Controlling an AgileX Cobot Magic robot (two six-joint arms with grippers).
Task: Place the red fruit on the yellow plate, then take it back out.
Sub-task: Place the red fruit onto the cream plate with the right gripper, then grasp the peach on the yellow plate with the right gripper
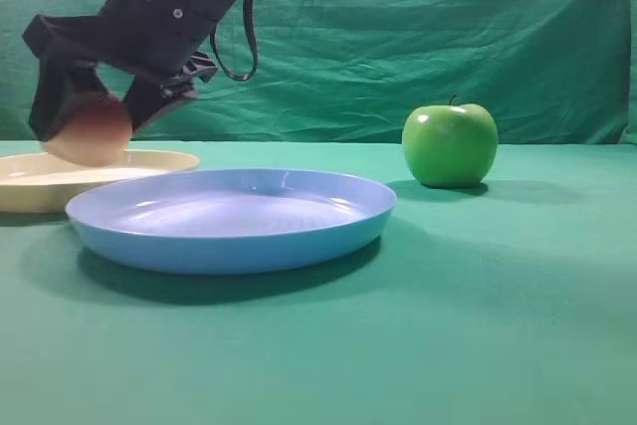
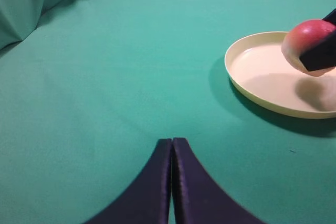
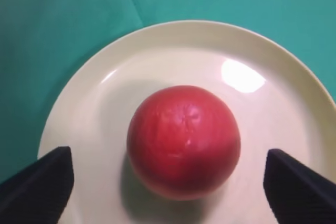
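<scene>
The yellow plate [image 3: 173, 40] is lying directly under the right tool [image 3: 168, 182], whose jaws are standing wide open, clear of the red fruit [image 3: 184, 141] in the air between them just above the plate. The fruit is round, so it risks rolling toward the rim if a jaw nudges it during regrasp. The left tool [image 2: 171, 182] is resting closed and empty, well apart.

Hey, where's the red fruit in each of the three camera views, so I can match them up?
Exterior high: the red fruit is at far left, between the right gripper fingers, over the yellow plate.
Left wrist: red fruit at the right edge, above the yellow plate.
Right wrist: red fruit at centre, over the yellow plate.
Shared landmark: the yellow plate.
</scene>
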